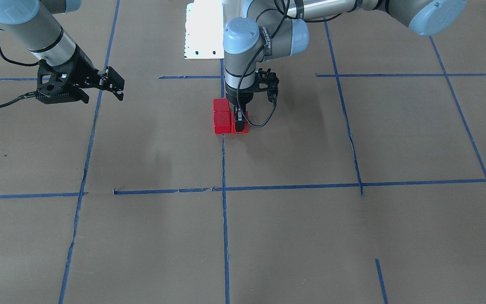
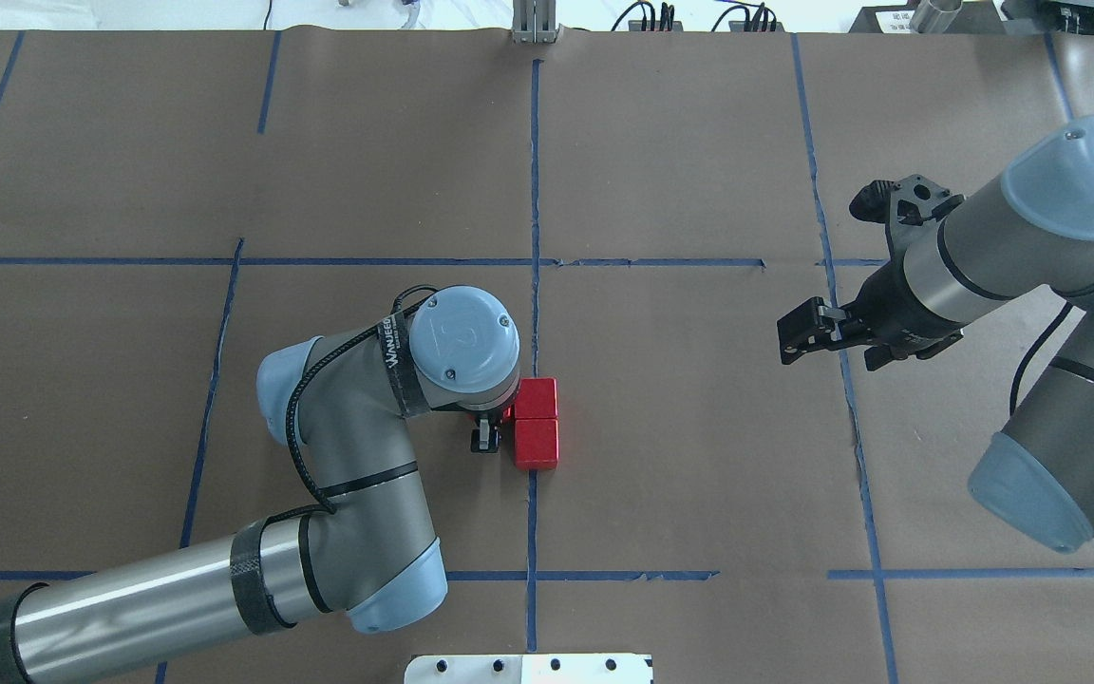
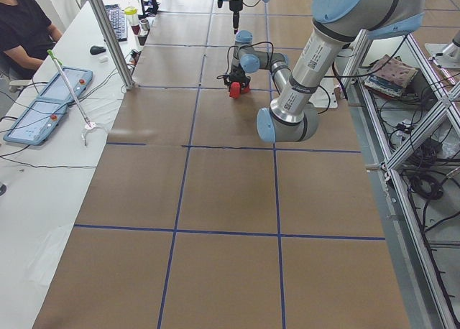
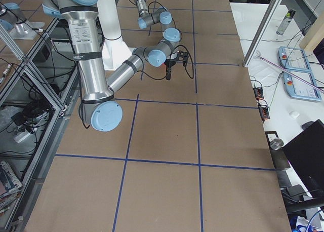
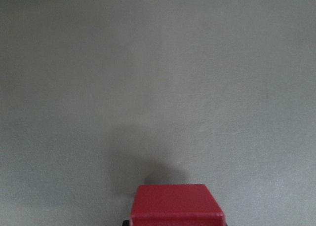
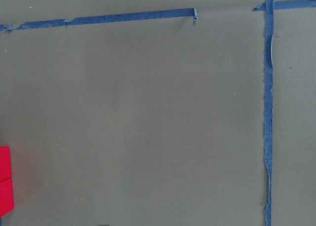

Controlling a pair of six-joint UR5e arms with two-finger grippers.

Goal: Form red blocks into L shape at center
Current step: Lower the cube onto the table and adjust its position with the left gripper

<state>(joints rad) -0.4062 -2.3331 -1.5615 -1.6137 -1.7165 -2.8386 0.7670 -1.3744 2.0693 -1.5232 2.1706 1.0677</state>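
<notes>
Exterior front-facing: left end effector [image 1: 239, 121] points straight down, opening around the third red block [image 1: 245, 127], which touches the side of the two-block column [image 1: 222, 116] running along the centre tape line [image 1: 224, 169]. Overhead exterior: right end effector [image 2: 800, 334], fingers spread, hangs well apart. Left wrist-mounted: bare bench [image 5: 158, 78] ahead; lifting straight off looks safe.

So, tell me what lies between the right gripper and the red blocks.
Between right gripper and red blocks: only bare brown paper, seen overhead.
</notes>
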